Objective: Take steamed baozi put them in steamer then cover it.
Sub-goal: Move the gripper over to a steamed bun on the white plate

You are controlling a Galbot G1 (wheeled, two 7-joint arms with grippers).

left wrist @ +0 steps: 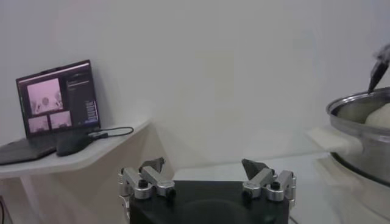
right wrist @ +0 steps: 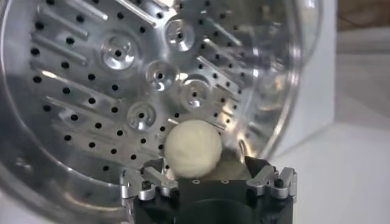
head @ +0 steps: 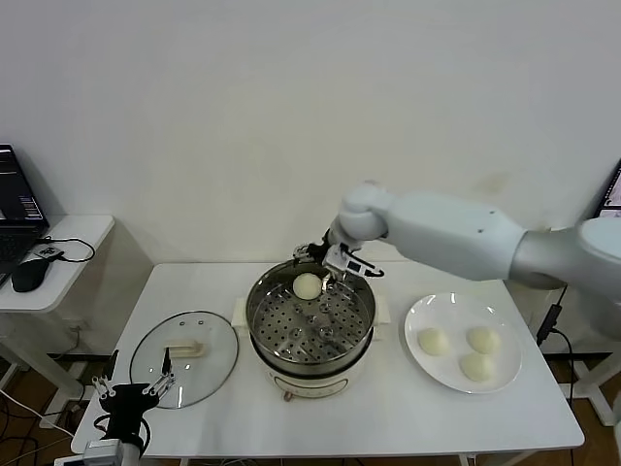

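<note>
A white counter (head: 388, 408) stands against a plain white wall, with a side desk (head: 58, 243) carrying a laptop (left wrist: 58, 106) and mouse (head: 29, 275) to the left. The steamer (head: 310, 325) sits mid-counter, one baozi (head: 308, 285) on its perforated tray at the far rim. The right pincer (head: 335, 260) hangs over that rim, jaws wide and holding nothing. Three more baozi lie on a white plate (head: 464, 343) to the right. The cover (head: 184, 357) rests flat to the left, near the counter's near-left edge, where the left pincer (head: 131, 393) waits, also wide.

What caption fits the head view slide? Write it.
Right pincer open above one baozi in the steamer; three wait on the plate.
</note>
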